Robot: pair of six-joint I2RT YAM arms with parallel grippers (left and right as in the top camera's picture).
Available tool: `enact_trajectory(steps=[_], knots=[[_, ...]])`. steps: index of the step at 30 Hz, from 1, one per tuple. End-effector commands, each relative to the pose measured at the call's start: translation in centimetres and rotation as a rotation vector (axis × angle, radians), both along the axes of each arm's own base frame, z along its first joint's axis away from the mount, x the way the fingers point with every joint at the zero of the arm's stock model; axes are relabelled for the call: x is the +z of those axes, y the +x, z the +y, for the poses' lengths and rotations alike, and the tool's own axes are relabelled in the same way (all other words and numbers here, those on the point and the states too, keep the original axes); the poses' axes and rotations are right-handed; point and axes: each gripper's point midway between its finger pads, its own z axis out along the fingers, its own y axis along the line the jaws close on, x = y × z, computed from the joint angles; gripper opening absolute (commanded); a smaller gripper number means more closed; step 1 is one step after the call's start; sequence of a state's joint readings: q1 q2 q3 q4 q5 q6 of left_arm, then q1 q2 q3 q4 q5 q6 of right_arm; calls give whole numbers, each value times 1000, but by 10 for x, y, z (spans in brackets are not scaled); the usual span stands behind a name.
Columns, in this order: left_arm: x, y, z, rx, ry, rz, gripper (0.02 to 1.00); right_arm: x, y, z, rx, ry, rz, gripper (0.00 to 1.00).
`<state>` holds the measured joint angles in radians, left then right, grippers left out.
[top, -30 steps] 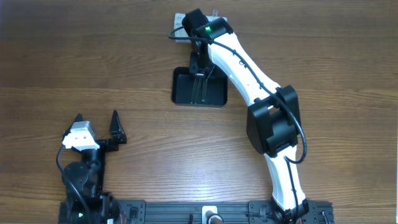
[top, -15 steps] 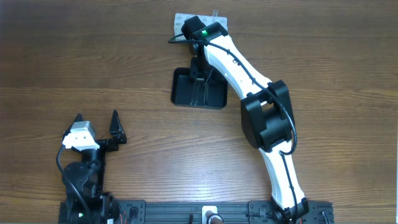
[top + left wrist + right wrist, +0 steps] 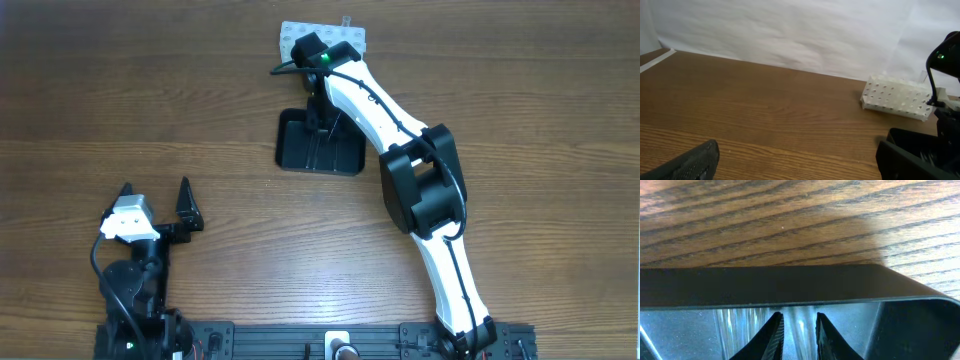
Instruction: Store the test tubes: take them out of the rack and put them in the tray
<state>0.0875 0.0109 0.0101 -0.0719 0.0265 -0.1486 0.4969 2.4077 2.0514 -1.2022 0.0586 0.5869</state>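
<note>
Right wrist view: right claw [image 3: 798, 317] has let go of a test tube [image 3: 801, 332] inside the tray [image 3: 790, 287]; next it should probably lift away.

- Left end effector [image 3: 797, 159]: fingers wide apart, nothing between them, raised over the desk [image 3: 765, 115].
- White rack [image 3: 896, 96] stands at the desk's far side, before a white backdrop [image 3: 790, 30].
- Black tray [image 3: 910, 136] just in front of the rack; right arm [image 3: 946, 55], green light lit, stands over it.
</note>
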Motion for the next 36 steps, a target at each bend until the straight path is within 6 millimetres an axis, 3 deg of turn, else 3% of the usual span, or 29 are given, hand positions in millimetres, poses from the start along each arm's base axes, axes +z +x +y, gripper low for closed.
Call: enact_trajectory(steps=[1, 5, 9, 14, 18, 25, 36], knots=[[-1, 0, 2, 6, 18, 2, 998, 12, 8, -3, 3, 4, -35, 253], [-1, 0, 2, 6, 18, 2, 998, 47, 19, 0, 30, 42, -100, 312], [-1, 0, 2, 6, 18, 2, 998, 95, 38, -2, 20, 71, -224, 463], [-1, 0, 2, 6, 18, 2, 1000, 154, 77, -17, 0, 48, -445, 630], [-1, 0, 2, 6, 18, 2, 998, 177, 107, -30, 7, -3, -586, 779], [-1, 0, 2, 6, 18, 2, 998, 170, 146, -48, -59, -51, -697, 972], [-1, 0, 2, 6, 18, 2, 998, 130, 184, -30, 6, -41, -762, 993]])
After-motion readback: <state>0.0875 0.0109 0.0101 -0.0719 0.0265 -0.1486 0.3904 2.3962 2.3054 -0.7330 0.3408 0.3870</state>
